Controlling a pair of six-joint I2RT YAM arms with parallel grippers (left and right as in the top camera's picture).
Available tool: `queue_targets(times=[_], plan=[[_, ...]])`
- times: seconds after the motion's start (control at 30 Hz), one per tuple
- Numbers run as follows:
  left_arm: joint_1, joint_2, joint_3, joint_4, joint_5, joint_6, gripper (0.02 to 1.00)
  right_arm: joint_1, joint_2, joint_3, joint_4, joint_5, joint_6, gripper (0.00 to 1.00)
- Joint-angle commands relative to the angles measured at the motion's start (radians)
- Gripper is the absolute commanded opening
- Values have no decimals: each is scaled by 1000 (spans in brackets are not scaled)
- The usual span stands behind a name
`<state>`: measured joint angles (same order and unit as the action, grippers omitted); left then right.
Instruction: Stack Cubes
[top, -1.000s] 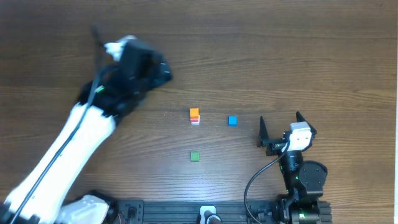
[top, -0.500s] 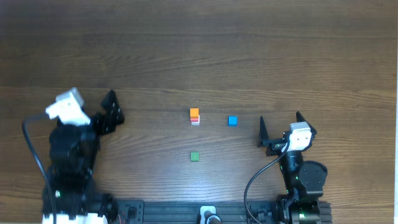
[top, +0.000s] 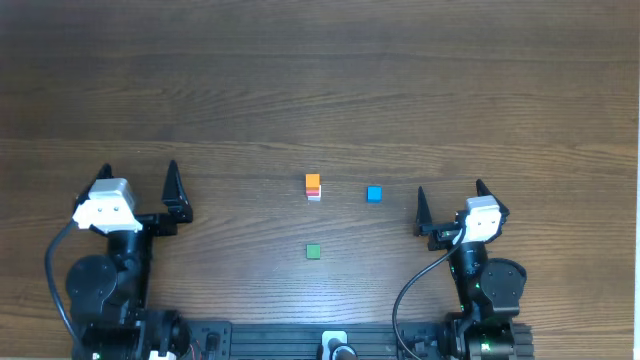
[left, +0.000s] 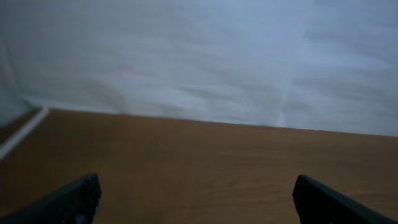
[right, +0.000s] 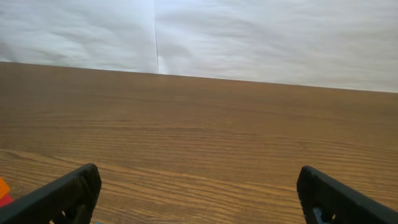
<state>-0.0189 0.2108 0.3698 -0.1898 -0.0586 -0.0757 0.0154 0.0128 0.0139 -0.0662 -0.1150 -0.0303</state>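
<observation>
Two end effectors, left (top: 138, 167), right (top: 449, 188) — wide open

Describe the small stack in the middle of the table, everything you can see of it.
The stack stands upright on the wooden table, about midway between the two arms. An orange cube sits on top, with a thin red band showing just under it and a pale sliver at the base. The pieces look like small, plain, solid-coloured blocks, squarely aligned. The blue cube lies to its right and the green cube lies nearer the arms' bases, both apart from it. Only the table touches it.
</observation>
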Motion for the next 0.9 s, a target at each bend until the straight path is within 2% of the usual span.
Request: queue_targets(times=[0.03,0.3,0.9], plan=[[16,-49,-51,61,22,76,998,5,-7,-8,2,-11,-2,991],[72,-157,-194,135,179,68,998,5,-7,-8,2,-11,-2,991],[161,-208,-358,146,177,35,998,5,-7,-8,2,-11,-1,993]])
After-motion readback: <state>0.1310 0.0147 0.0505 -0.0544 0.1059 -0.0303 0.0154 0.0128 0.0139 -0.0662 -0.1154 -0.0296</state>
